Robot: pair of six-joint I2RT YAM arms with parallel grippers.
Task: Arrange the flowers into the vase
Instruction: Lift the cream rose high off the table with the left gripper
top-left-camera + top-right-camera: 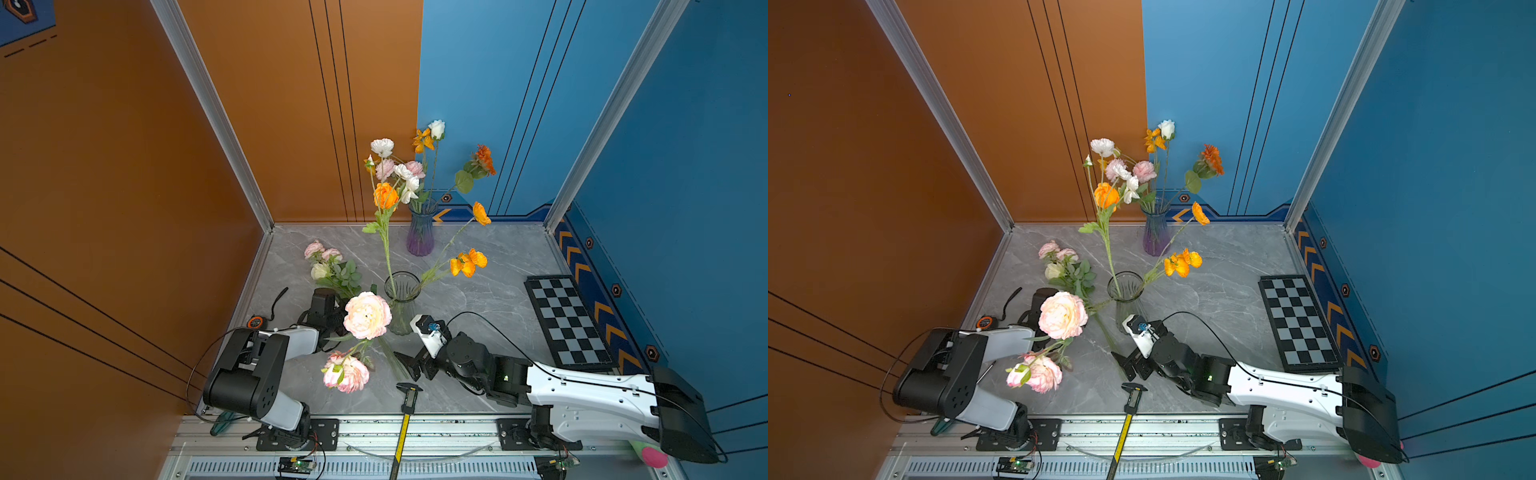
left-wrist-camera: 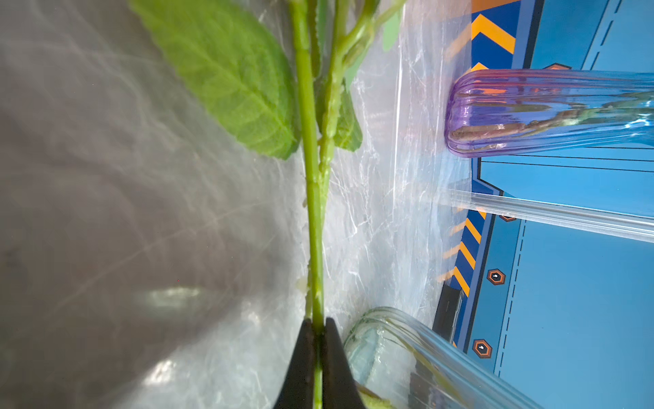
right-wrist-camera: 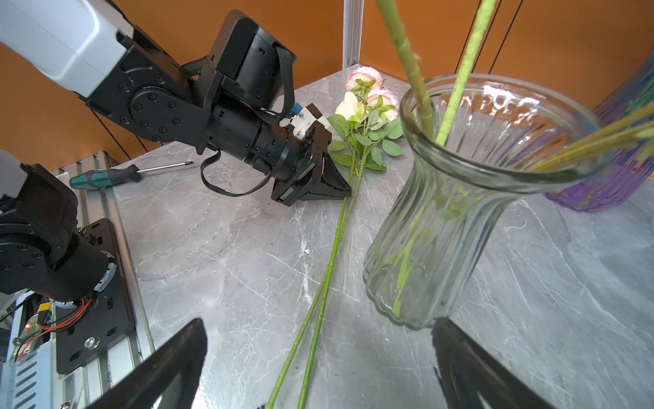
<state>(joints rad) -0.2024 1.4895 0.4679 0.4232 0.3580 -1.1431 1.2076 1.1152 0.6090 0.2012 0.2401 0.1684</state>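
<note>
From above, in both top views: purple vase (image 1: 420, 232) well beyond both grippers, already holding many flowers (image 1: 399, 174). Clear vase (image 1: 402, 291) just past the tips of the right gripper (image 1: 409, 368), with orange blooms (image 1: 468, 262) leaning out. Big pink blooms (image 1: 368, 316) high up, hiding the left gripper (image 2: 319, 329) from above (probably standing in the clear vase, hard to be sure). One bunch of roses (image 1: 328, 266) flat on the table (image 1: 478, 299), on the far side of the left gripper.

From the left wrist: left gripper pressed together, pinching a green stem (image 2: 313, 212). Clear vase (image 2: 389, 340) close beside its tips.

From the right wrist: right gripper (image 3: 320, 324) spread wide, holding nothing. Long stems (image 3: 329, 269) on the table straight ahead of it, running off to the left gripper (image 3: 339, 184) and nipped there just under the leaves. Clear vase (image 3: 460, 212) right beside one finger.

Mostly done, by the look of it. Left to do: lift this last bunch and stand it in a vase. No other loose flowers in sight.
</note>
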